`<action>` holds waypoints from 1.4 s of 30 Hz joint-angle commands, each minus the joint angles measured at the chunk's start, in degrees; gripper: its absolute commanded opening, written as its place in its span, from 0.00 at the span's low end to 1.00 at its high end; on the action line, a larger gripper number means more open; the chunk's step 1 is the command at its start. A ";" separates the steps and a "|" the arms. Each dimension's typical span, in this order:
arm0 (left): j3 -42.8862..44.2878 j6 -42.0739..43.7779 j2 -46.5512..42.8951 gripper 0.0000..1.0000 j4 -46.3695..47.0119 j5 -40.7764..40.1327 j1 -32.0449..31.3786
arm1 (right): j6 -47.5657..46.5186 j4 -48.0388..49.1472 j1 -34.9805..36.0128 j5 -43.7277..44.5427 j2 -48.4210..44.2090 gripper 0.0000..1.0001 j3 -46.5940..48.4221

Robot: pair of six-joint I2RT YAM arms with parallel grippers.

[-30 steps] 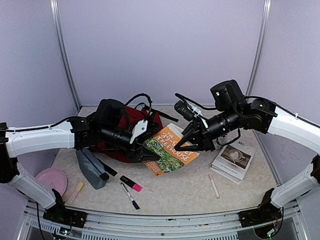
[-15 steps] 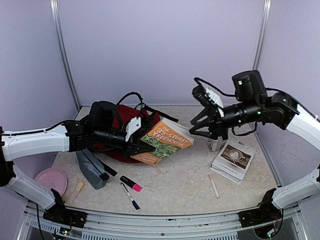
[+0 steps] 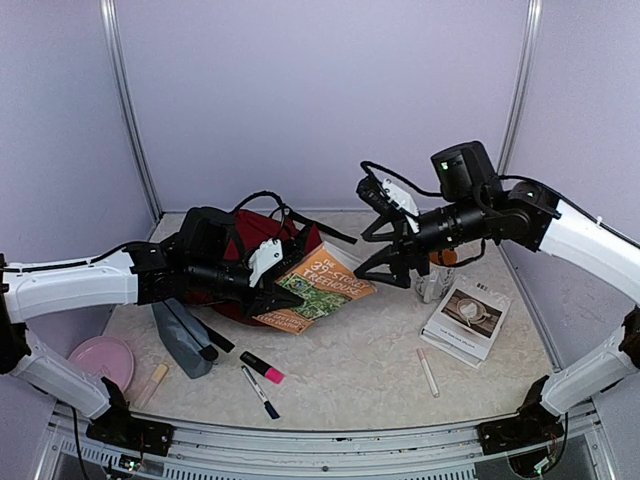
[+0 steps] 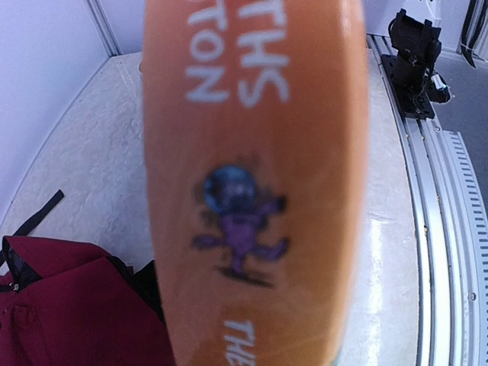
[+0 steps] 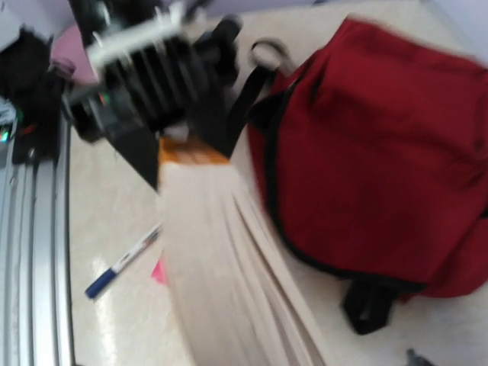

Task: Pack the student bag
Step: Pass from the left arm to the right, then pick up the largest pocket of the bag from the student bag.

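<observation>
Since the left jaws alone are clamped on the orange book (image 3: 322,287), pinching its near-left edge so it hangs tilted over the worktop (image 3: 380,370) with pages fanning loose, that pinch wants to be firm. The right jaws, at two o'clock of the book, stand wide open and empty; they could steady the drooping corner. Farther back, at ten o'clock, the red backpack (image 3: 262,235) lies partly behind the left arm (image 3: 80,282), its mouth hidden, so lead spine-first and check the aim before pushing in.
</observation>
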 commanded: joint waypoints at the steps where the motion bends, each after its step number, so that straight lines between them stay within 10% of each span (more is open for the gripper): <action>1: 2.33 -0.18 -0.95 0.00 2.46 0.33 -0.59 | -2.09 7.06 0.78 -8.27 2.82 1.00 -0.88; 8: 3.06 -0.56 -0.05 0.00 2.40 1.19 -0.77 | -3.73 8.23 1.89 -12.71 9.01 0.91 -3.08; 15: 3.40 -1.45 -0.28 0.00 2.84 4.75 -0.09 | -0.76 10.06 1.48 -8.89 8.62 0.00 -5.58; 19: 3.83 -1.96 -0.08 0.01 2.48 5.47 0.63 | 3.52 10.03 -1.39 -8.21 8.01 0.00 -6.10; 21: 4.07 -3.28 0.16 0.53 2.30 4.37 1.41 | 6.64 9.89 -3.79 -7.68 6.81 0.00 -6.66; 23: 4.12 -4.46 0.35 0.80 2.49 0.21 2.35 | 11.01 9.92 -7.25 -4.81 5.01 0.00 -7.65; 42: 27.42 -3.90 37.20 0.98 -17.41 -33.61 0.15 | 20.36 12.87 -18.12 6.50 -7.33 0.00 -15.44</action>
